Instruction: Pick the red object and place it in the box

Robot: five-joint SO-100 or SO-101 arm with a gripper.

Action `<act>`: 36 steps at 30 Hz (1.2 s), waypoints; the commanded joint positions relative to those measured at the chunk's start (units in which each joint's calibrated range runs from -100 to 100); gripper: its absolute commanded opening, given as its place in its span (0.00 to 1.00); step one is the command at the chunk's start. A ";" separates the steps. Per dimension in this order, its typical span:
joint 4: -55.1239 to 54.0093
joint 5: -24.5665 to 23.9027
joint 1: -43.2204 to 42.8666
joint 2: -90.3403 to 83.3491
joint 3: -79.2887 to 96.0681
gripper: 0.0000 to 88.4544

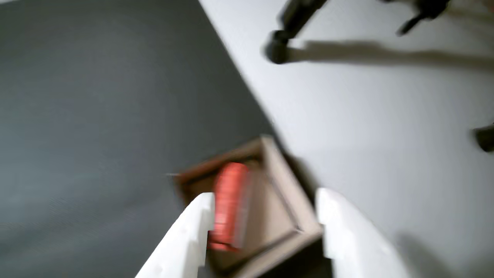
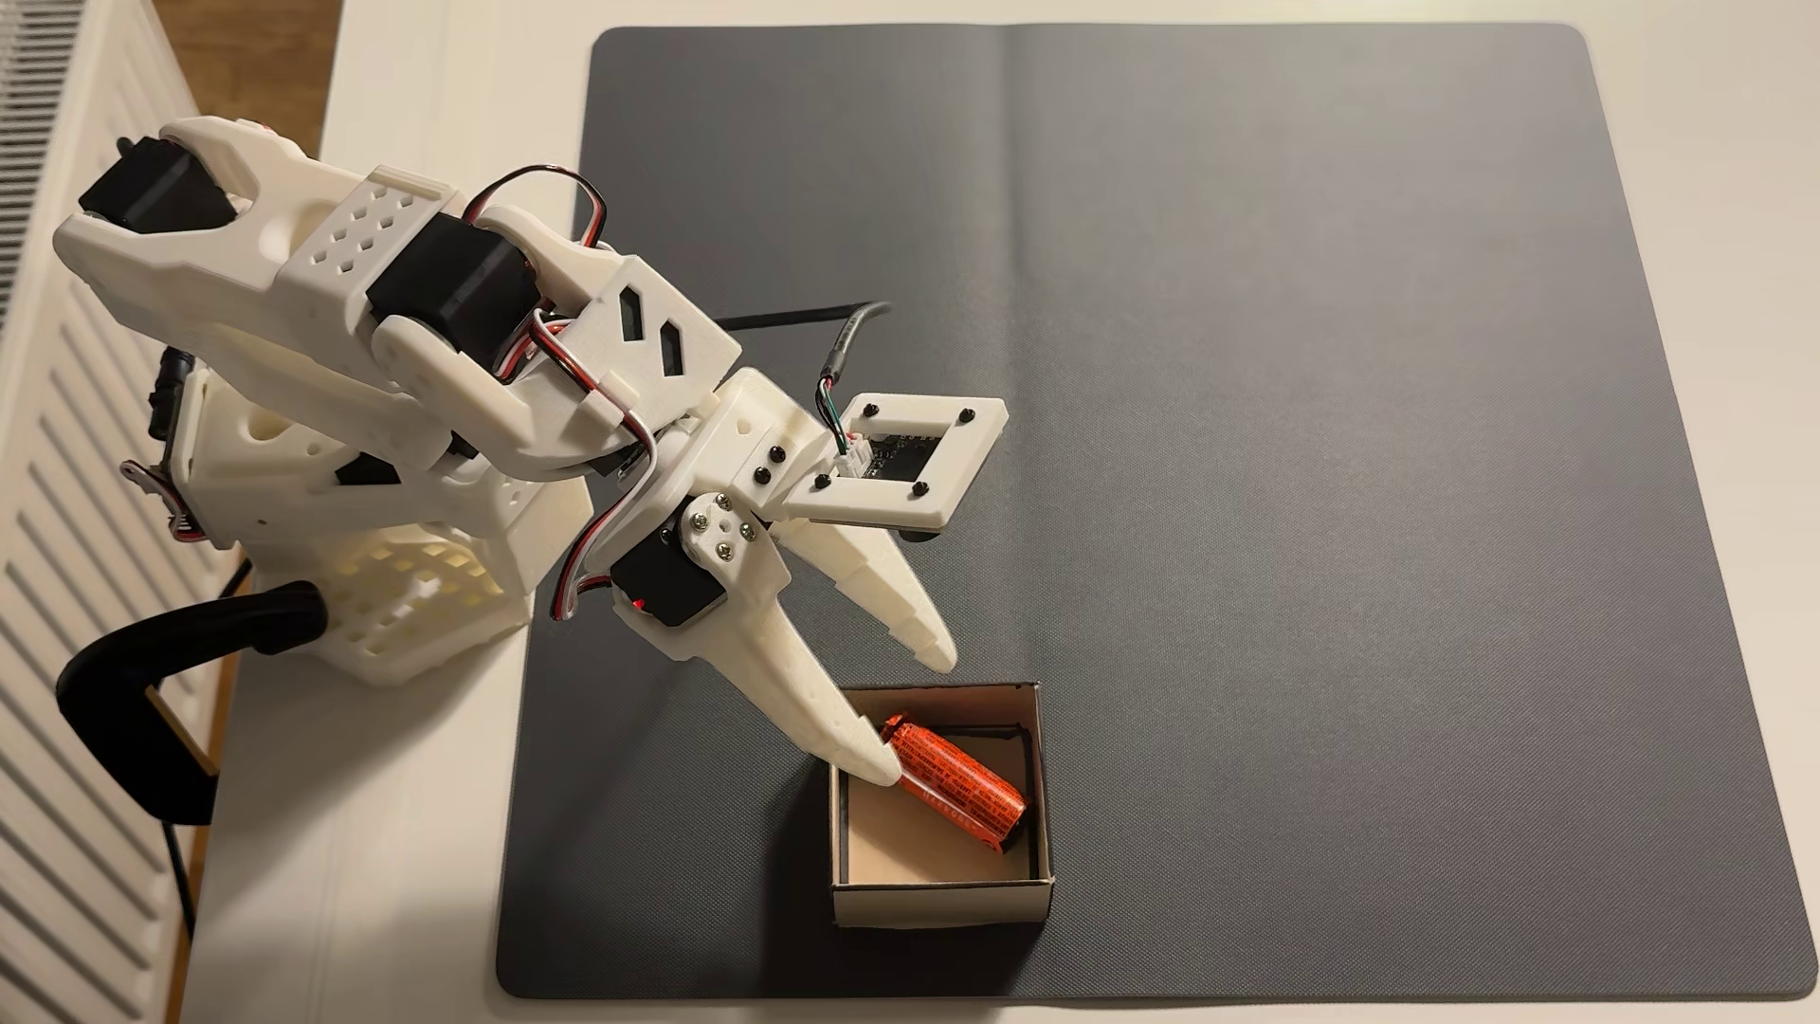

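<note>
The red object [image 2: 953, 783] is an orange-red foil-wrapped cylinder lying slantwise inside the box [image 2: 941, 901], a small cream-walled cardboard box near the front edge of the grey mat. My white gripper [image 2: 921, 721] hangs above the box's left rim with its jaws partly open. The lower fingertip [image 2: 872, 763] is well above the cylinder's left end; the other finger [image 2: 916, 620] stands clear of it. In the blurred wrist view the red object [image 1: 229, 204] lies in the box [image 1: 287, 195] beside the left finger [image 1: 185, 235], with my gripper [image 1: 266, 200] open above it.
A dark grey mat [image 2: 1280, 394] covers most of the white table [image 2: 394, 886]. The arm's base [image 2: 374, 551] and a black clamp [image 2: 148, 709] stand at the left edge beside a white radiator [image 2: 59, 591]. Dark tripod feet [image 1: 278, 48] show in the wrist view's top right.
</note>
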 commanded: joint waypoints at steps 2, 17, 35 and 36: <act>0.15 -2.66 -3.86 -0.44 -5.22 0.00; 4.61 -2.71 -20.42 -0.44 -5.22 0.01; 11.78 -2.71 -20.34 -0.44 6.48 0.01; 13.00 -2.71 -20.42 -0.44 6.48 0.01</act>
